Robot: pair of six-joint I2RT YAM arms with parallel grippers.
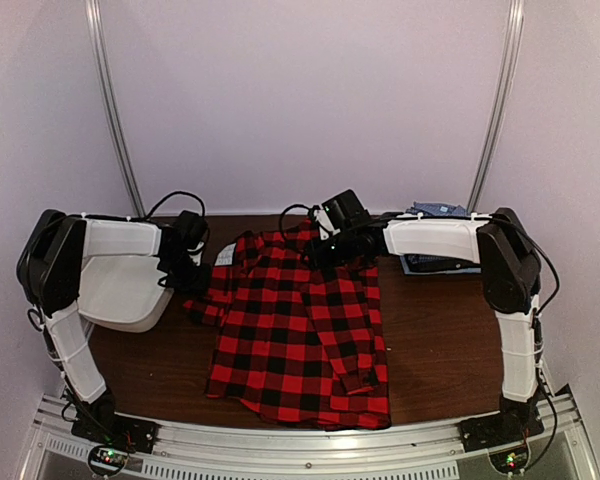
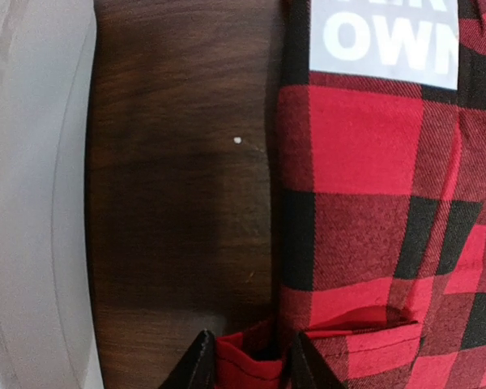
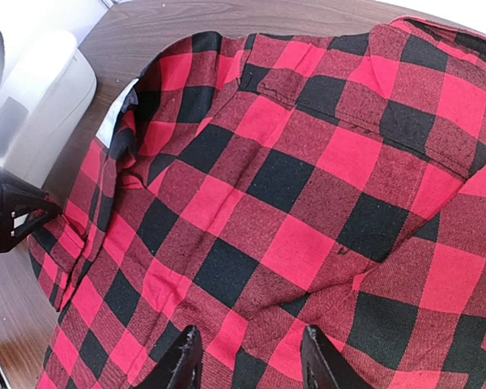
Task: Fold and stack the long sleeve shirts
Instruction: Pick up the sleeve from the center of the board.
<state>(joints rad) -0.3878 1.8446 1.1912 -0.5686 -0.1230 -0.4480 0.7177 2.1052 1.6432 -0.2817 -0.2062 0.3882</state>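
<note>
Desk point(image 1: 430, 340): dark wood grain, which we view from above its near edge; pale walls close it in behind.
Rail point(image 1: 300, 445): a metal strip along the near edge, where we see both arm bases bolted, one by each near corner.
Red plaid shirt point(image 1: 300, 330): we find it spread over the middle of the desk, hem close to the near edge and collar toward the far edge. Its left side is gathered into a small bunch.
Left gripper point(image 2: 251, 369): at the shirt's left side, toward the far-left corner. In the left wrist view we see its jaws clenched on a red fold of the shirt's edge, with bare wood just beside them.
Label point(image 2: 385, 36): a white patch on the plaid beyond the left gripper; we can read only the letters "OWN".
Right gripper point(image 3: 249, 340): over the collar end of the shirt, near the far edge. Its jaws are released and stand apart, with plaid showing between them; we cannot tell whether they touch the cloth.
White tub point(image 1: 130, 300): at the left edge, just beside the shirt's bunched side and partly behind the left arm.
Blue shirt point(image 1: 432, 264): folded at the far-right corner, apart from the red one and partly hidden by the right arm. We cannot make out its pattern.
</note>
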